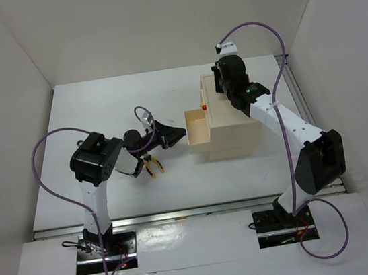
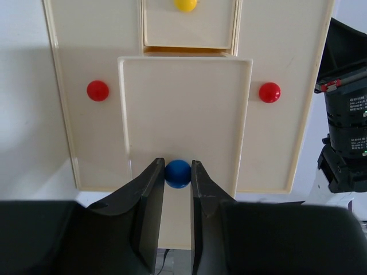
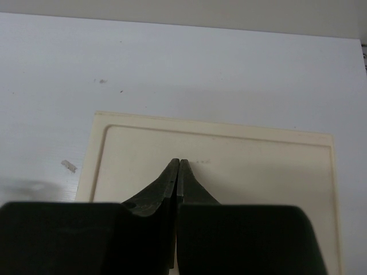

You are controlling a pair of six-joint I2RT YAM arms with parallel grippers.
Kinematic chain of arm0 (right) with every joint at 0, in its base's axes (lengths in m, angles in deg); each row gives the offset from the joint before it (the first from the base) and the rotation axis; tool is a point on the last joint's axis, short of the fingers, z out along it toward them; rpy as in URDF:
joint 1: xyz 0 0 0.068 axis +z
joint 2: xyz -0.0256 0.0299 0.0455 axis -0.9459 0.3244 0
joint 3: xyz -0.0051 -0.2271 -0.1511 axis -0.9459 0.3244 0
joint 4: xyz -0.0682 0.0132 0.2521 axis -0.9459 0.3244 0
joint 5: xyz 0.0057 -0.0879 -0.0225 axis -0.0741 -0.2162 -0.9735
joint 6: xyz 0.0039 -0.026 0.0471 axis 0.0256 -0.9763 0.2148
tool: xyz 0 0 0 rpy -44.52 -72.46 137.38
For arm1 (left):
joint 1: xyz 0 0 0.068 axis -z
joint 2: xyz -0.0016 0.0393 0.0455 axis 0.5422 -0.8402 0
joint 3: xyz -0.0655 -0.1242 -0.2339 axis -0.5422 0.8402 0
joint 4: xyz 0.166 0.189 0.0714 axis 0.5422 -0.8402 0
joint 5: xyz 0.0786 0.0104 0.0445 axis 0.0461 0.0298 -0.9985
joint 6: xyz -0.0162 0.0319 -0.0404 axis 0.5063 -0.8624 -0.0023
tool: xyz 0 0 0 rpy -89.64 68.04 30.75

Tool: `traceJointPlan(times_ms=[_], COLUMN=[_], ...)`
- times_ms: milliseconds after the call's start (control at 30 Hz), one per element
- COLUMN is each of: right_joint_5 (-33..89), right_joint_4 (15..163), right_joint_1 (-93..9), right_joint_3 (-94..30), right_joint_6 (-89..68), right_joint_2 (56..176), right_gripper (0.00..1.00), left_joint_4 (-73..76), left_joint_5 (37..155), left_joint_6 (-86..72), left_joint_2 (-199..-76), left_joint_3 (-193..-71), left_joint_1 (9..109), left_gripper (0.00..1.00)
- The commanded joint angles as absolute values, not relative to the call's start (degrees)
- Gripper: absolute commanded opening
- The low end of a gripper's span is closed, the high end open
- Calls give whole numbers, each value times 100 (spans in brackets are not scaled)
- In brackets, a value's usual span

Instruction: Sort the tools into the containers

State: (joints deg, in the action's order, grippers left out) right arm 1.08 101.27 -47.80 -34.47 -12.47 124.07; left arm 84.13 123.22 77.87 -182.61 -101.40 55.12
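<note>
Altogether two red knobs (image 2: 97, 90) (image 2: 269, 92), one yellow knob (image 2: 186, 4), one blue knob (image 2: 178, 173).

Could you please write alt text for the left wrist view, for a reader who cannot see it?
The left gripper clasps the blue knob of a pale drawer pulled out toward the camera. A yellow knob shows above it, red knobs flank it, and part of the right arm is at the right edge.

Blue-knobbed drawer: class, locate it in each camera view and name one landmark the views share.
Top external: drawer at centre, jutting left, left hand at its front.
Left wrist: drawer fills centre, blue knob between the fingers.
Right wrist: not in it.
Shared landmark: the beige box.
</note>
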Motion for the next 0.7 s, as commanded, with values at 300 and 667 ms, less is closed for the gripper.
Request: traceJointPlan(times_ms=[300,667], right_joint_5=[262,262], right_joint_4=[11780,11780], right_joint_1=[-4734,-4734], right_joint_3=[-3068,-3068], right_joint_6=[-1241,-1241], right_joint_2=[12932,12985], right_gripper=[0,0], left_joint_4=[10465,10465], left_joint_5=[12730,12809], left_joint_6=[7216,7216], left_joint_2=[-18262,-18200], left_joint_3=[-9740,-9538], left_joint_1=[4866,4558], left_gripper=[0,0])
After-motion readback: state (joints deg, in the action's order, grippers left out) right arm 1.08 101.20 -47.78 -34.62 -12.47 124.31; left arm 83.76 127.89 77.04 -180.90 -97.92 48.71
